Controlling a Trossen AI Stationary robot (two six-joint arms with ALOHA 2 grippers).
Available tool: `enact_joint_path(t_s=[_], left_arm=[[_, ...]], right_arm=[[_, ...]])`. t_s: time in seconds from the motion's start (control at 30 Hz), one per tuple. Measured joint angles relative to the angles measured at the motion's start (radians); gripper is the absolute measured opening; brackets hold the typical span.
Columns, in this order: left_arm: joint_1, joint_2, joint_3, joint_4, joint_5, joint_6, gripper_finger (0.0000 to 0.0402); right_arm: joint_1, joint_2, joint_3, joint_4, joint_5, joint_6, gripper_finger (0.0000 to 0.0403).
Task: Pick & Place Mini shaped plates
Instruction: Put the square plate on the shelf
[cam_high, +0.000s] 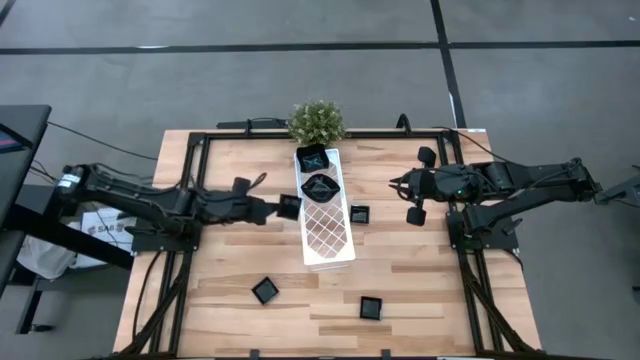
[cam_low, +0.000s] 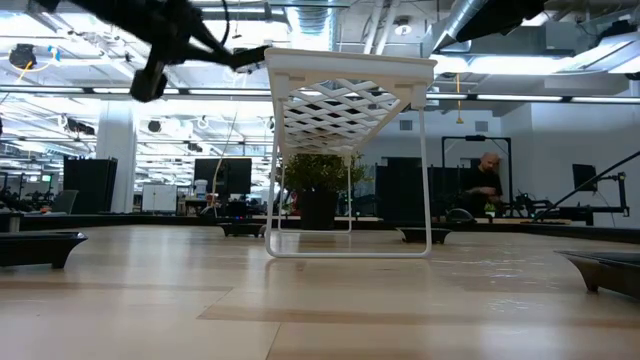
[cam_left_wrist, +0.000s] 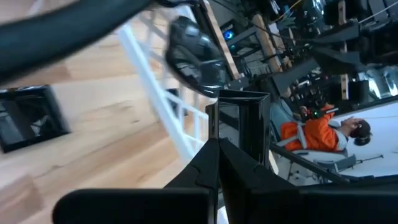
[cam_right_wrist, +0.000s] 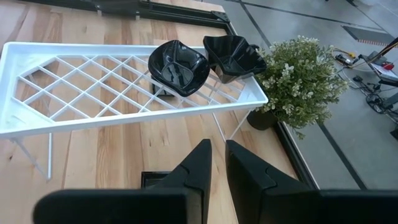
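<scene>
The left gripper has its fingers closed on a plate beside the tray, ready to set it there; the right gripper waits, fingers nearly closed, empty

A white lattice tray stands on thin legs on the wooden table, a potted plant behind it.

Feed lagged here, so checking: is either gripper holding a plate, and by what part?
The left gripper holds a small square plate by its rim, beside the white tray. The right gripper holds nothing.
</scene>
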Motion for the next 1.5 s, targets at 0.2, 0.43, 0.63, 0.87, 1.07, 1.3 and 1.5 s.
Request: enact_joint_path(t_s=[0.2,0.43,0.63,0.87,1.07,1.3,1.5], left_arm=[[-0.058,0.140,0.120,0.006,-0.071,-0.018,0.0005],[-0.109,0.312,0.241,0.010,-0.150,-0.065,0.0005],[-0.133,0.446,0.336,0.021,-0.160,-0.079,0.0005],[-0.131,0.533,0.389,0.029,-0.163,-0.095,0.0005],[-0.130,0.556,0.389,0.026,-0.163,-0.137,0.0005],[-0.125,0.555,0.389,-0.019,-0.093,-0.145,0.0005],[-0.106,0.555,0.388,-0.052,-0.088,-0.153,0.0005]], right_arm=[[0.000,0.000,0.000,-0.002,-0.004,-0.003,0.0042],[0.000,0.000,0.000,-0.034,-0.062,-0.002,0.0042],[0.000,0.000,0.000,-0.062,-0.106,-0.009,0.0042],[0.000,0.000,0.000,-0.077,-0.109,-0.029,0.0042],[0.000,0.000,0.000,-0.081,-0.109,-0.048,0.0042],[0.000,0.000,0.000,-0.084,-0.109,-0.055,0.0042],[0.000,0.000,0.000,-0.084,-0.109,-0.055,0.0042]])
